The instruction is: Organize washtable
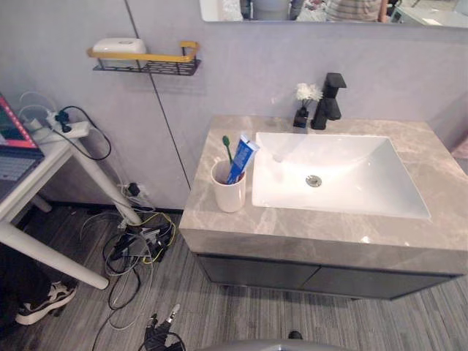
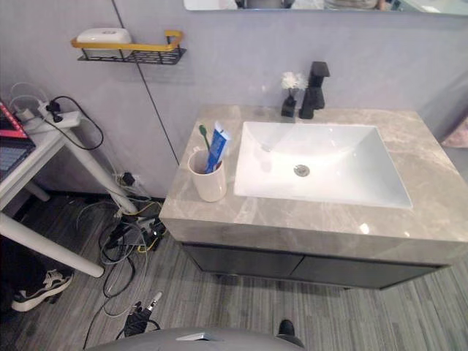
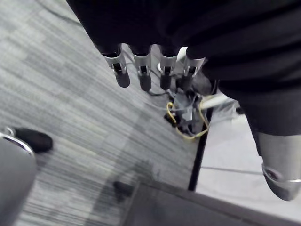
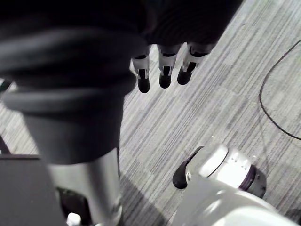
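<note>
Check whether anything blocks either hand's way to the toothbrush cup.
Nothing visible does: the toothbrush cup stands alone on the countertop left of the basin, while the left hand and right hand hang open over the floor.

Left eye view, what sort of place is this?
Probably a bathroom corner set up in a lab: a white sink with a black tap, a cup holding a toothbrush and toothpaste, but a desk and tangled cables beside it.
</note>
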`<state>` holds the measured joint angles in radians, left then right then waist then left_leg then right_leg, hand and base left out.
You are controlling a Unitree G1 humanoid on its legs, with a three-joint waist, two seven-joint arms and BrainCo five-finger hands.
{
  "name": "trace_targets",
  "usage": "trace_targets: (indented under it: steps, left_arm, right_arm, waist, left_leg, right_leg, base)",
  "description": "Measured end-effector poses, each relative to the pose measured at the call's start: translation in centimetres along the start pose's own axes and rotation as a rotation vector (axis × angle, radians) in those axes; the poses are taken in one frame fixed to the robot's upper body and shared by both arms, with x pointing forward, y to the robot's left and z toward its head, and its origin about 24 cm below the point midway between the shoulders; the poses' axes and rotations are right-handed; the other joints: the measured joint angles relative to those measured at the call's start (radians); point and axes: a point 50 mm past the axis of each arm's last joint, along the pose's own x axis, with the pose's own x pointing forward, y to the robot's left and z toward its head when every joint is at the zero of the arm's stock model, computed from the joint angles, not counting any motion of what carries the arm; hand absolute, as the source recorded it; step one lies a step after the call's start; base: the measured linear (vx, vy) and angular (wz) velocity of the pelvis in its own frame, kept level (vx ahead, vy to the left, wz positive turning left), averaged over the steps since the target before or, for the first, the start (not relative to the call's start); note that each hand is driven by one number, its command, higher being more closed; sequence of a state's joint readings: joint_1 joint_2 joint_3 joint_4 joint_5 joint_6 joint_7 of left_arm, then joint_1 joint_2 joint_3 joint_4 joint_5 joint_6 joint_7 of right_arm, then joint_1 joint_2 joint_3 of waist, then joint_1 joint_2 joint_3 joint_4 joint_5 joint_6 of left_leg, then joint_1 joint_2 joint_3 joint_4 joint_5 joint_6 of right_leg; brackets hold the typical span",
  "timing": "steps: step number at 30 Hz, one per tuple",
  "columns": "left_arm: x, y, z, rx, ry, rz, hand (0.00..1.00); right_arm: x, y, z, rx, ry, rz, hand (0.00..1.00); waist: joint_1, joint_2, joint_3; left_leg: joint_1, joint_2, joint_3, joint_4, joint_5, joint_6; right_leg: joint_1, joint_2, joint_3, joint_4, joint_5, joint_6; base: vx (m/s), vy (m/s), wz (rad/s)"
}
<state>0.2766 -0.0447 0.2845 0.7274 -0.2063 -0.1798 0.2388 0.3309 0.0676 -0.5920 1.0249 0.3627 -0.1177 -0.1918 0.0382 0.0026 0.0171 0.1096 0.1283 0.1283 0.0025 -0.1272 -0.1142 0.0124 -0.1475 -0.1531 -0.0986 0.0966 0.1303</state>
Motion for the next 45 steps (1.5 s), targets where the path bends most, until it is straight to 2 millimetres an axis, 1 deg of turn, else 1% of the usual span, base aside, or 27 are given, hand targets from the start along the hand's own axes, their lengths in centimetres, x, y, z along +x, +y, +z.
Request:
trace_targets:
  steps: [2,3,4,6,7,8,10,11,14,17,18,20,21,23,26,27,31,35,36,37,41,45]
  left_arm:
    - [0.1,0.0,2.9,-0.123,-0.12,0.01,0.0]
    - [0.0,-0.1,5.0,-0.175,-0.21,0.01,0.0]
    - [0.0,-0.1,5.4,-0.182,-0.229,0.01,0.0]
    - [-0.8,-0.3,9.4,-0.24,-0.407,0.005,0.0]
    - [-1.4,-0.5,11.3,-0.269,-0.489,-0.005,0.0]
    - [-1.7,-0.6,12.1,-0.284,-0.53,-0.011,0.0]
    - [-3.1,-0.7,14.9,-0.34,-0.673,-0.026,0.0]
    - [-3.5,-0.7,15.5,-0.352,-0.7,-0.029,1.0]
    - [-5.7,-1.2,18.0,-0.415,-0.842,-0.075,1.0]
    - [-7.5,-1.8,19.6,-0.443,-0.939,-0.127,1.0]
    - [-8.2,-2.2,20.0,-0.449,-0.972,-0.153,1.0]
    - [-9.0,-2.6,20.4,-0.461,-1.007,-0.186,1.0]
    - [-9.6,-3.3,20.7,-0.454,-1.03,-0.227,1.0]
    - [-10.4,-4.1,20.8,-0.456,-1.045,-0.281,1.0]
    - [-11.6,-5.6,20.9,-0.452,-1.058,-0.386,1.0]
    - [-12.1,-6.5,20.8,-0.438,-1.059,-0.453,1.0]
    - [-13.2,-8.1,20.4,-0.402,-1.06,-0.595,1.0]
    - [-13.6,-8.9,20.2,-0.367,-1.048,-0.706,1.0]
    - [-13.6,-9.0,20.2,-0.365,-1.048,-0.709,1.0]
    - [-13.6,-9.4,19.9,-0.322,-1.042,-0.751,1.0]
    - [-12.9,-10.1,18.8,-0.226,-0.989,-0.805,1.0]
    - [-12.9,-10.8,18.0,-0.157,-0.953,-0.877,1.0]
  right_arm:
    - [0.1,2.2,1.0,-0.031,-0.031,0.073,0.0]
    - [0.0,3.5,1.6,-0.06,-0.051,0.115,0.0]
    - [0.0,3.7,1.7,-0.066,-0.055,0.124,0.0]
    - [-0.2,5.6,2.5,-0.099,-0.1,0.192,0.0]
    - [-0.3,6.0,2.7,-0.11,-0.11,0.205,0.0]
    - [-0.3,6.0,2.8,-0.113,-0.112,0.206,0.0]
    - [-0.2,6.0,2.9,-0.122,-0.116,0.209,0.0]
    - [-0.2,6.0,2.9,-0.129,-0.118,0.212,0.0]
    - [-0.1,5.8,2.9,-0.145,-0.112,0.211,0.0]
    - [-0.1,5.6,2.9,-0.15,-0.107,0.209,0.0]
    - [0.0,5.6,2.9,-0.149,-0.107,0.208,0.0]
    - [0.0,5.5,2.9,-0.147,-0.106,0.205,0.0]
    - [0.0,5.3,2.9,-0.148,-0.105,0.201,0.0]
    - [0.0,5.1,2.8,-0.148,-0.102,0.198,0.0]
    - [0.1,4.7,2.6,-0.158,-0.089,0.189,0.0]
    - [0.2,4.6,2.5,-0.162,-0.084,0.184,0.0]
    - [0.3,4.5,2.7,-0.168,-0.089,0.184,0.0]
    - [0.4,4.3,3.4,-0.184,-0.109,0.182,0.0]
    - [0.4,4.3,3.4,-0.184,-0.109,0.182,0.0]
    - [0.4,4.5,3.6,-0.197,-0.117,0.19,0.0]
    - [0.4,5.1,3.9,-0.21,-0.127,0.207,0.0]
    - [0.4,5.0,3.8,-0.213,-0.125,0.207,0.0]
  waist:
    - [0.004,-0.013,0.003]
    - [0.007,-0.023,-0.001]
    - [0.009,-0.025,-0.002]
    - [0.015,-0.027,-0.002]
    - [0.015,-0.025,-0.001]
    - [0.015,-0.024,-0.001]
    - [0.012,-0.021,0.0]
    - [0.012,-0.02,0.0]
    - [0.013,-0.022,-0.002]
    - [0.013,-0.023,-0.003]
    - [0.013,-0.022,-0.003]
    - [0.012,-0.022,-0.003]
    - [0.012,-0.022,-0.003]
    - [0.012,-0.021,-0.003]
    - [0.01,-0.02,-0.004]
    - [0.009,-0.019,-0.005]
    - [-0.004,-0.018,-0.011]
    - [-0.011,0.007,-0.019]
    - [-0.012,0.008,-0.019]
    - [-0.014,0.011,-0.021]
    - [-0.027,0.004,-0.018]
    - [-0.033,-0.002,-0.015]
  left_leg:
    - [0.001,0.0,-0.021,-0.008,0.011,-0.001]
    - [0.001,0.0,-0.028,-0.017,0.02,-0.001]
    - [0.001,0.0,-0.029,-0.018,0.022,-0.001]
    - [0.002,-0.002,-0.031,-0.017,0.022,-0.001]
    - [0.001,-0.003,-0.037,-0.017,0.022,-0.001]
    - [0.001,-0.003,-0.04,-0.017,0.022,-0.001]
    - [0.002,-0.003,-0.053,-0.017,0.022,-0.001]
    - [0.002,-0.003,-0.053,-0.017,0.022,-0.001]
    - [-0.009,-0.003,-0.057,-0.007,0.022,-0.001]
    - [-0.021,-0.003,-0.065,0.005,0.021,0.0]
    - [-0.024,-0.003,-0.066,0.01,0.021,0.0]
    - [-0.029,-0.003,-0.068,0.017,0.02,0.0]
    - [-0.031,-0.003,-0.07,0.021,0.02,0.0]
    - [-0.033,-0.002,-0.07,0.023,0.02,0.0]
    - [-0.037,-0.002,-0.069,0.024,0.011,0.0]
    - [-0.04,-0.002,-0.068,0.025,0.01,0.0]
    - [-0.067,-0.002,-0.067,0.035,0.011,-0.001]
    - [-0.052,-0.002,-0.064,0.026,0.012,-0.001]
    - [-0.052,-0.002,-0.064,0.026,0.012,-0.001]
    - [-0.048,-0.002,-0.063,0.022,0.012,-0.001]
    - [-0.04,-0.002,-0.064,0.02,0.012,-0.001]
    - [-0.033,-0.002,-0.064,0.018,0.012,-0.001]
  right_leg:
    - [0.007,-0.001,-0.021,0.0,-0.004,-0.001]
    - [0.008,-0.001,-0.029,0.001,-0.005,-0.001]
    - [0.008,-0.001,-0.03,0.001,-0.006,-0.001]
    - [0.009,-0.002,-0.032,0.002,-0.006,-0.001]
    - [0.011,-0.003,-0.038,0.002,-0.006,-0.002]
    - [0.013,-0.004,-0.042,0.002,-0.006,-0.002]
    - [0.021,-0.004,-0.055,0.001,-0.009,-0.003]
    - [0.022,-0.004,-0.056,0.0,-0.009,-0.003]
    - [0.021,-0.006,-0.059,0.006,-0.009,-0.003]
    - [0.021,-0.006,-0.065,0.006,-0.009,-0.003]
    - [0.021,-0.006,-0.065,0.006,-0.008,-0.003]
    - [0.021,-0.006,-0.065,0.006,-0.008,-0.003]
    - [0.021,-0.006,-0.064,0.006,-0.008,-0.003]
    - [0.021,-0.006,-0.064,0.006,-0.008,-0.003]
    - [0.019,-0.005,-0.06,0.006,-0.008,-0.003]
    - [0.016,-0.005,-0.058,0.006,-0.008,-0.003]
    - [-0.011,-0.004,-0.053,0.006,-0.006,-0.004]
    - [-0.008,-0.003,-0.053,0.006,-0.002,-0.005]
    - [-0.008,-0.003,-0.053,0.006,-0.002,-0.005]
    - [-0.006,-0.003,-0.054,0.006,-0.002,-0.005]
    - [0.001,-0.003,-0.056,0.0,-0.002,-0.005]
    - [0.006,-0.003,-0.056,-0.001,-0.003,-0.006]
  base:
    - [0.02,-0.018,0.34]
    - [0.03,-0.013,0.2]
    - [0.02,-0.008,0.1]
    - [0.01,0.0,0.03]
    - [0.02,0.001,0.08]
    - [0.02,-0.003,0.13]
    - [0.01,-0.004,0.13]
    - [0.01,-0.003,0.08]
    - [-0.01,-0.003,0.07]
    - [-0.03,-0.003,0.09]
    - [-0.04,-0.003,0.04]
    - [-0.04,-0.001,0.03]
    - [-0.04,0.001,0.02]
    - [-0.04,0.003,0.0]
    - [-0.03,0.006,-0.03]
    - [0.0,0.0,0.0]
    - [0.01,-0.003,-0.01]
    - [0.06,-0.008,-0.05]
    - [0.05,-0.001,-0.01]
    - [0.0,0.0,0.0]
    - [0.0,0.0,0.0]
    - [0.0,0.0,0.0]
